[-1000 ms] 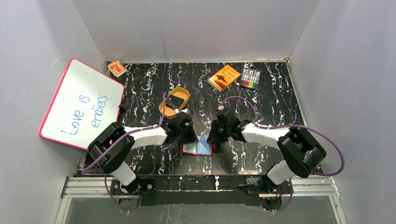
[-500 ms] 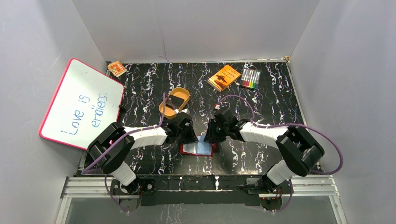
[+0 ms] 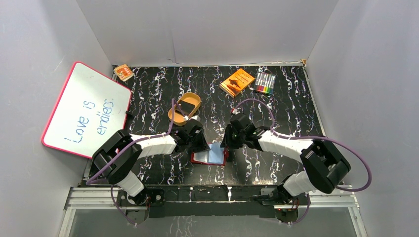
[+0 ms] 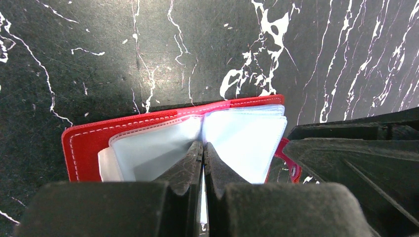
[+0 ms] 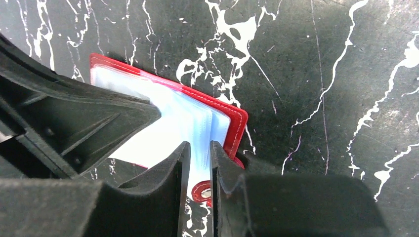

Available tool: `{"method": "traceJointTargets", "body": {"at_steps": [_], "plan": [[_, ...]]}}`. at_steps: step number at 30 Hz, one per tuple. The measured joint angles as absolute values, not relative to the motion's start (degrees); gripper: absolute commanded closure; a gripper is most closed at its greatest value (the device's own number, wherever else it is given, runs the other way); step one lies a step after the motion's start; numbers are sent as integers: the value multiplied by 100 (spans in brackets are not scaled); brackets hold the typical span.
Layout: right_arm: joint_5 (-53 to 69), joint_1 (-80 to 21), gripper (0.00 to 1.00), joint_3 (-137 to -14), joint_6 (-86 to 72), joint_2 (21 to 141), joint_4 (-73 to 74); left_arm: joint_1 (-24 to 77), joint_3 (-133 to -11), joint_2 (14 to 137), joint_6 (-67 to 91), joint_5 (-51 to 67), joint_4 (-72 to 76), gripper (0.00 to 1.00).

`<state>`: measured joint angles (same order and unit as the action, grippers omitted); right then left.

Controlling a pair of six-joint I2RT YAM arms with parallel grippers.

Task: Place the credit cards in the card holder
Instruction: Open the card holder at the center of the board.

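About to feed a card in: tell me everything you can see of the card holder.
The card holder is a red leather-look wallet with pale stitching, lying open on the black marbled table. Its pale blue-grey sleeves fan up from the middle fold; no card shows in them. A red snap tab with a metal stud sticks out at one end. The shut left gripper presses at the fold; the right gripper, jaws slightly apart, straddles the sleeve edge.
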<state>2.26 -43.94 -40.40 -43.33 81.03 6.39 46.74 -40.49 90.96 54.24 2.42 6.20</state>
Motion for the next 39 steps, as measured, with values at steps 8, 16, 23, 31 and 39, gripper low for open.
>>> {"method": "traceJointTargets", "body": {"at_steps": [8,16,23,31,39], "plan": [[235,-4394,71,-4040,-4320,8379,709,4674,-4010,9078,5468,235,663,100],[290,-4394,66,-4042,-4311,8416,709,4674,-4005,9076,5468,235,668,100],[-1,-4394,64,-4040,-4322,8073,740,4674,-3975,9063,5489,233,709,100],[16,-4394,61,-4040,-4305,8079,711,4674,-3975,9063,5509,231,709,100],[217,-4394,59,-4042,-4270,8289,659,4674,-3975,9063,5511,228,709,100]]}}
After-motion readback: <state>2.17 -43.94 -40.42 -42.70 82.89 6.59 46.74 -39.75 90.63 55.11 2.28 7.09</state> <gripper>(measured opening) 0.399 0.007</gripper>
